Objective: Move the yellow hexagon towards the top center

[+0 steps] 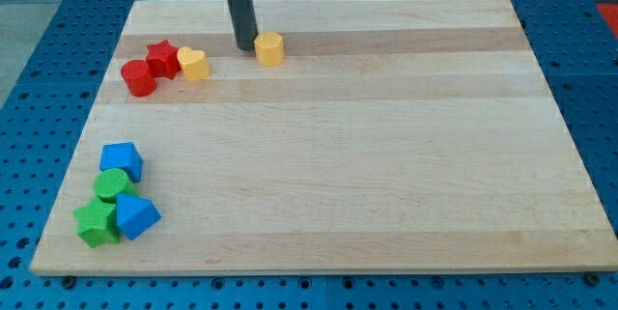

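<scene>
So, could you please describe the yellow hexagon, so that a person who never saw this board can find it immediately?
Look at the wooden board, near its top edge, a little to the view's left of centre. There my tip stands, and the yellow hexagon sits right beside it on the view's right. The yellow heart lies further left, touching the red star; the hexagon stands alone.

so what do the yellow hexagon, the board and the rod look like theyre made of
Yellow hexagon: likely moulded or printed plastic, with even colour and a matte to soft sheen. Board: pale wood with visible grain bands in glued strips and a smooth satin finish. Rod: dark, slightly glossy, metal or plastic, I can't tell which; my tip sits just at the view's left of the hexagon.
</scene>
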{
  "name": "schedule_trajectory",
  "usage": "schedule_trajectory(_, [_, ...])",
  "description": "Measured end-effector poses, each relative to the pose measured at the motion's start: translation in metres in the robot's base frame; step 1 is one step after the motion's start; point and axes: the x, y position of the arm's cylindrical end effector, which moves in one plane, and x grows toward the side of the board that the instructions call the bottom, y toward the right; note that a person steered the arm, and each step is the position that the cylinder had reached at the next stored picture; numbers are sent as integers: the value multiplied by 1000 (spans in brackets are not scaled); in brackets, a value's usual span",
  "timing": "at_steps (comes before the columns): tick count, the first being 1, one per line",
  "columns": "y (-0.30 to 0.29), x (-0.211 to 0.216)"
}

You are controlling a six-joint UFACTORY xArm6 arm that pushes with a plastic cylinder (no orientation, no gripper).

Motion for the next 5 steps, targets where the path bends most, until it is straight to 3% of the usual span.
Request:
schedule_trajectory(1, [64,0])
schedule_trajectory(4, [25,-2])
schedule_trajectory(5, [34,53])
